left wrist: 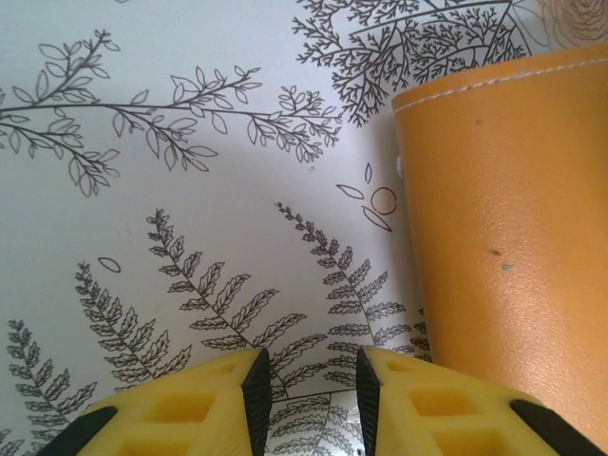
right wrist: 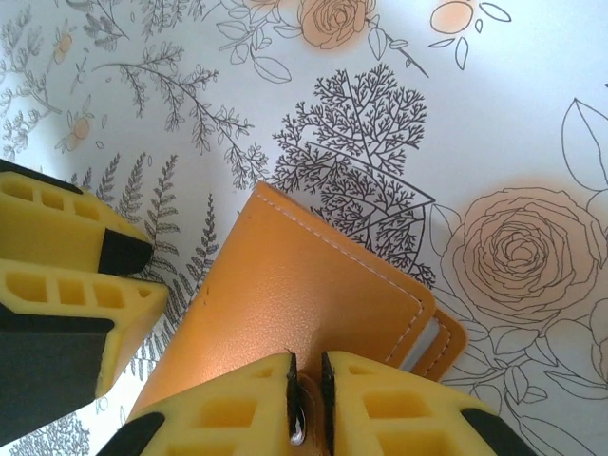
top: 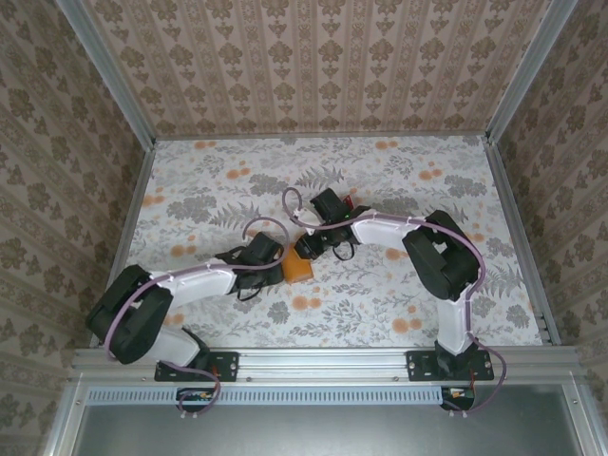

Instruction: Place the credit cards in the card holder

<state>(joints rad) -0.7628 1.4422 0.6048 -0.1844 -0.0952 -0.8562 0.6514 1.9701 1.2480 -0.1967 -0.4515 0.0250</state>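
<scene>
- Card holder (top: 299,270): orange-tan, folded flat on the floral-printed surface (top: 399,180), about midway between the two arms. In the right wrist view its stitched cover faces up, and a strip of grey lining shows at one open corner.
- Left pincer (left wrist: 312,385): low over the surface, just beside the card holder's left edge. Its yellow fingers stand apart with only the printed fern pattern between them, so it is released and grasps nothing. One finger sits close against the holder's side (actual contact cannot be told).
- Right pincer (right wrist: 306,380): positioned over the card holder's far edge as seen from the top external view. The fingers are drawn almost together, leaving a thin slit with a small metallic glint inside it. Whether they grasp the holder's edge or simply rest above it cannot be told.
- Both pincers sit near each other beside the card holder; the left one's fingers (right wrist: 66,233) appear in the right wrist view, just off the holder's corner.
- Credit cards: none can be made out with certainty around the card holder.
</scene>
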